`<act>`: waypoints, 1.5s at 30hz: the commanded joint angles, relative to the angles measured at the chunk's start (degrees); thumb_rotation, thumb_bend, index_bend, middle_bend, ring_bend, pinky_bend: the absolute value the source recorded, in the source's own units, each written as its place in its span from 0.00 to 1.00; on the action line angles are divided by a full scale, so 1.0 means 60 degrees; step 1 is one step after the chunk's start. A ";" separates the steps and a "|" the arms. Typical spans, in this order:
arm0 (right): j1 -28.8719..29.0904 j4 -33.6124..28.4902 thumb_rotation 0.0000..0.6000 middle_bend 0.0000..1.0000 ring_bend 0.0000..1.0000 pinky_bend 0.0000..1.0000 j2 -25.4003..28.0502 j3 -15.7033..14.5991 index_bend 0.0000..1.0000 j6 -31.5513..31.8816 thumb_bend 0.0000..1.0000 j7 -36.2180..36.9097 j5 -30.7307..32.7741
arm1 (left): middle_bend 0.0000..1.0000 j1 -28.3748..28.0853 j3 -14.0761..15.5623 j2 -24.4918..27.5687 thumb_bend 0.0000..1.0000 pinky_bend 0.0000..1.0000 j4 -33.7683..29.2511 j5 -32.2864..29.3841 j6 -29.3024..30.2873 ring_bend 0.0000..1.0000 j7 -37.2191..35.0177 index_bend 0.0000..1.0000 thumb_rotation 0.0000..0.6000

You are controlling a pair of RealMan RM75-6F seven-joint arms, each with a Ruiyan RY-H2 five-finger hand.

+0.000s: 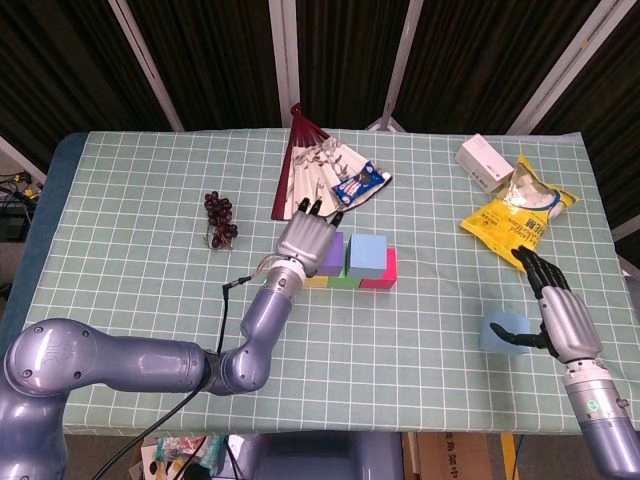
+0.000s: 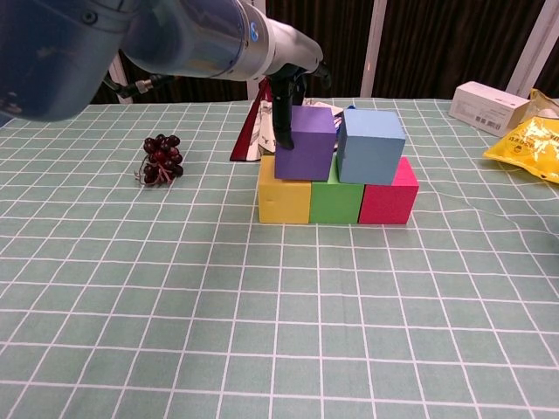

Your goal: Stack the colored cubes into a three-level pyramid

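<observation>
Nearest the robot, the right hand [image 1: 563, 318] hovers at the table's [image 1: 140, 250] near right edge with its thumb and fingers open above a light blue cube [image 1: 497, 331]. I judge this the capstone, held in reserve until the second tier is settled; it lies well apart from the stack.

Mid-table stands the bottom tier: yellow cube [image 2: 284, 198], green cube [image 2: 337, 200] and pink cube [image 2: 388, 199], side by side and touching, which gives a base wide enough for two above.

On that base sit the purple cube [image 2: 306, 144] and the blue cube [image 2: 370, 146]. The blue one straddles the green–pink seam. The purple one straddles the yellow–green seam and stands just beside its neighbour, with a narrow gap between them (a gap the top cube would have to bridge).

The left hand [image 1: 305, 236] is over the purple cube, fingers drawn together and pointing down; in the chest view dark fingertips [image 2: 283, 113] lie against the cube's left face. Whether a thumb opposes them on the hidden side cannot be told, so I cannot say if this is a grip or a sideways press. Judged purpose: closing the gap.

Beyond the stack lie grapes [image 1: 220, 215], a folding fan [image 1: 312, 170], a yellow snack bag [image 1: 515, 215] and a white box [image 1: 484, 162], none concerned in the work.
</observation>
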 commanded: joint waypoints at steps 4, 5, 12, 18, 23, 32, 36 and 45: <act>0.0006 -0.0006 1.00 0.00 0.00 0.00 -0.0002 -0.0014 0.00 -0.0030 0.20 -0.0005 0.0008 | 0.36 0.0010 -0.0013 -0.0010 0.34 0.00 -0.0013 0.0045 -0.0014 0.01 -0.0031 0.00 1.00; 0.0007 -0.0006 1.00 0.00 0.00 0.00 -0.0003 -0.0015 0.00 -0.0032 0.20 -0.0006 0.0004 | 0.36 0.0010 -0.0010 -0.0015 0.34 0.00 -0.0017 0.0045 -0.0014 0.01 -0.0029 0.00 1.00; 0.0003 -0.0007 1.00 0.00 0.00 0.00 -0.0001 -0.0013 0.00 -0.0022 0.20 0.0013 -0.0005 | 0.36 0.0013 -0.0006 -0.0017 0.34 0.00 -0.0042 0.0065 -0.0023 0.01 -0.0032 0.00 1.00; 0.0008 -0.0007 1.00 0.00 0.00 0.00 -0.0002 -0.0016 0.00 -0.0037 0.20 0.0020 -0.0006 | 0.36 0.0019 0.0012 -0.0037 0.34 0.00 -0.0041 0.0067 -0.0022 0.01 -0.0037 0.00 1.00; 0.0008 -0.0015 1.00 0.00 0.00 0.00 0.0000 -0.0018 0.00 -0.0042 0.20 0.0030 -0.0004 | 0.35 0.0008 0.0009 -0.0086 0.34 0.00 -0.0010 0.0088 -0.0021 0.01 -0.0046 0.00 1.00; 0.0015 -0.0038 1.00 0.00 0.00 0.00 0.0005 -0.0044 0.00 -0.0087 0.20 0.0046 -0.0024 | 0.35 0.0014 0.0019 -0.0118 0.34 0.00 0.0011 0.0123 0.0037 0.01 -0.0043 0.00 1.00; 0.0019 -0.0037 1.00 0.00 0.00 0.00 -0.0003 -0.0045 0.00 -0.0090 0.20 0.0043 -0.0024 | 0.35 0.0022 -0.0009 -0.0111 0.34 0.00 0.0008 0.0157 0.0059 0.01 -0.0066 0.00 1.00; 0.0024 -0.0050 1.00 0.00 0.00 0.00 0.0005 -0.0047 0.00 -0.0113 0.20 0.0067 -0.0008 | 0.35 0.0024 -0.0018 -0.0197 0.34 0.00 0.0084 0.0172 0.0020 0.01 -0.0080 0.00 1.00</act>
